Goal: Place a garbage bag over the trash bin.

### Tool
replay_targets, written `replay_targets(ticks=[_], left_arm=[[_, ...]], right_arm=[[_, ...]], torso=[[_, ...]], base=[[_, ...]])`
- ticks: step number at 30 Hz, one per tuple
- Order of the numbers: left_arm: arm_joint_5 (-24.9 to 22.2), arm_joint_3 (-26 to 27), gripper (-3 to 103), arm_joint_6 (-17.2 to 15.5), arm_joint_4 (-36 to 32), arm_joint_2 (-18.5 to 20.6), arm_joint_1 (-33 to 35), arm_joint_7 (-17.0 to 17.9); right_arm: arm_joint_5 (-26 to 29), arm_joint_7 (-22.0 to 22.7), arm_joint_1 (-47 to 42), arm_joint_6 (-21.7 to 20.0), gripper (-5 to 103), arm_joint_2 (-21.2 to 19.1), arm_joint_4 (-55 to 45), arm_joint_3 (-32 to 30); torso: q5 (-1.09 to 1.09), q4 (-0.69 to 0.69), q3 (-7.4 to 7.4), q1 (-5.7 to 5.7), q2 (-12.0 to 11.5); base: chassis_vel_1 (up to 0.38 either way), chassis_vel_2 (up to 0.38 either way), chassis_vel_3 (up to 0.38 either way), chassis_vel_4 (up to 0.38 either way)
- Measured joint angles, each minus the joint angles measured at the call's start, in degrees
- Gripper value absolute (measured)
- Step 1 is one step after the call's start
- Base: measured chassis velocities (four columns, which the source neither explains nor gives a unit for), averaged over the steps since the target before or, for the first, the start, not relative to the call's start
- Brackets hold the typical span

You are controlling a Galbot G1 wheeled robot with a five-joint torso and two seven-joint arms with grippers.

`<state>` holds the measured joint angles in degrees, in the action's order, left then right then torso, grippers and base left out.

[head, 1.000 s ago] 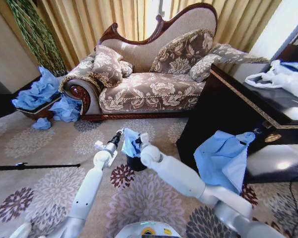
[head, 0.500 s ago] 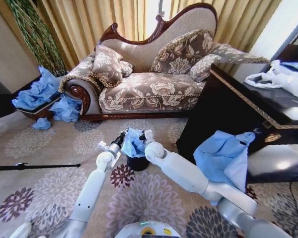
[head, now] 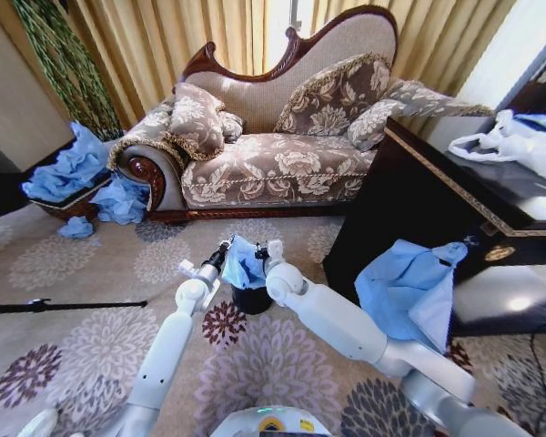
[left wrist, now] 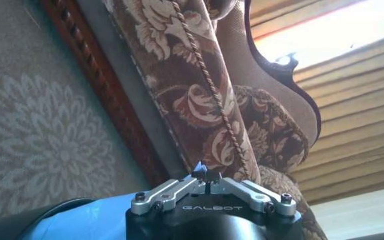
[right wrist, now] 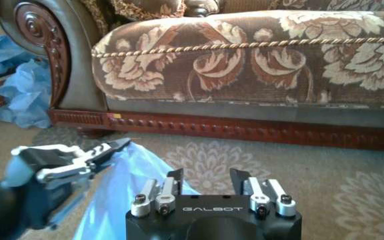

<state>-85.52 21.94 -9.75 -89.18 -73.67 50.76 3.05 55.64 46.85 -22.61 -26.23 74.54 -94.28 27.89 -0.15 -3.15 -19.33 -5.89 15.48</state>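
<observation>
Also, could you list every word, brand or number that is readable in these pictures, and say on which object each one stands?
"GALBOT": on the left gripper body, left wrist view.
"GALBOT": on the right gripper body, right wrist view.
Yellow mark on the robot's base, head view: too small to read.
No text on the garbage bag or trash bin.

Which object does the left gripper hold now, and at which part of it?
Left gripper pinches the garbage bag at its upper edge, above the trash bin; right gripper is open and holds nothing.
</observation>
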Motion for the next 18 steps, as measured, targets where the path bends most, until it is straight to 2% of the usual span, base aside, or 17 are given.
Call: replay_targets(ticks=[2,3,5,7,11,12,14,18], left_arm=[[0.0,0.0,0,0.0,0.3,0.0,-0.1,-0.1],[0.0,0.0,0,0.0,0.3,0.0,-0.1,-0.1],[0.0,-0.1,0,0.0,0.8,0.0,-0.5,-0.2],[0.0,-0.1,0,0.0,0.9,0.0,-0.6,-0.2],[0.0,-0.4,0,0.0,1.7,0.1,-1.1,-0.5],[0.0,-0.4,0,0.0,1.7,0.1,-1.1,-0.5],[0.0,-0.4,0,0.0,2.0,0.1,-1.2,-0.8],[0.0,-0.5,0,0.0,2.5,0.0,-1.2,-1.2]], right_arm=[[0.0,0.7,-0.6,0.0,58,0.3,-0.5,0.4],[0.0,0.7,-0.6,0.0,58,0.3,-0.5,0.4],[0.1,1.8,-1.9,-0.2,69,0.6,-1.6,1.3],[0.1,1.9,-2.4,-0.3,69,0.6,-1.7,1.6],[-0.7,1.8,-4.2,-0.4,90,1.1,-0.2,1.1],[-0.7,1.8,-4.2,-0.4,90,1.1,-0.2,1.1],[-1.2,1.5,-4.3,-0.4,99,1.2,0.8,0.5],[-2.7,0.5,-4.2,-0.3,100,1.0,1.9,-0.1]], torso=[[0.0,0.0,0.0,0.0,0.0],[0.0,0.0,0.0,0.0,0.0],[0.0,0.0,0.0,0.0,0.0],[0.0,0.0,0.0,0.0,0.0],[0.0,0.0,0.0,0.0,0.0],[0.0,0.0,0.0,0.0,0.0],[0.01,0.0,0.0,0.0,0.0],[0.0,0.0,0.0,0.0,0.0]], base=[[0.0,0.0,0.0,0.0],[0.0,0.0,0.0,0.0],[0.0,0.0,0.0,0.0],[0.0,0.0,0.0,0.0],[0.0,0.0,0.0,0.0],[0.0,0.0,0.0,0.0],[0.0,0.0,0.0,0.0],[0.0,0.0,0.0,0.0]])
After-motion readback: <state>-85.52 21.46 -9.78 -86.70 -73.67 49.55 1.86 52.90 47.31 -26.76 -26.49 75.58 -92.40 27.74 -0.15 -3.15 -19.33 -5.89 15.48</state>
